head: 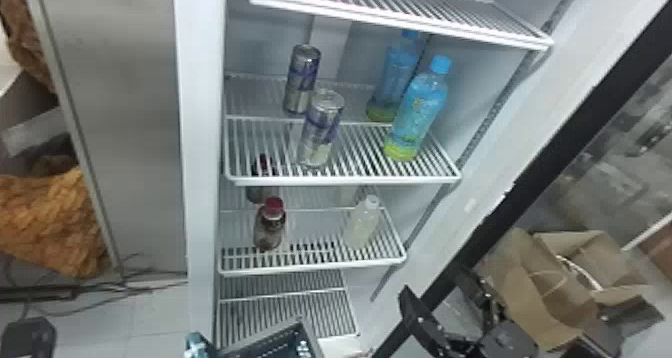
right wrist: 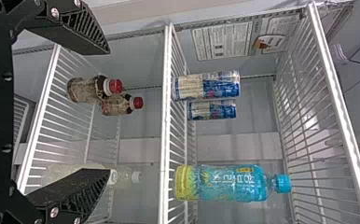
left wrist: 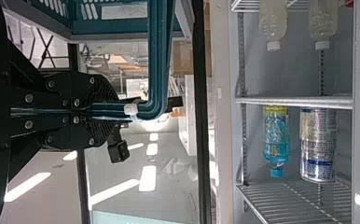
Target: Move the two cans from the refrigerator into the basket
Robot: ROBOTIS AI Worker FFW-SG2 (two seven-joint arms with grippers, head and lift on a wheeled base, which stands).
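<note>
Our right gripper (right wrist: 109, 112) is spread and empty. Higher and to our left, the front slim silver-and-blue metal can (head: 322, 127) and its twin (head: 301, 79) behind stand upright on the white wire shelf (head: 345, 180); we'd raise the right arm leftward. Our left gripper (left wrist: 108, 112) clasps the teal plastic basket's handle (left wrist: 161, 56).

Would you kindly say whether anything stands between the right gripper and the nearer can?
No bottle stands between the right gripper and the nearer can; the blue bottle stands farther right. Only the shelf's front rail, low in front, may need clearing.
</note>
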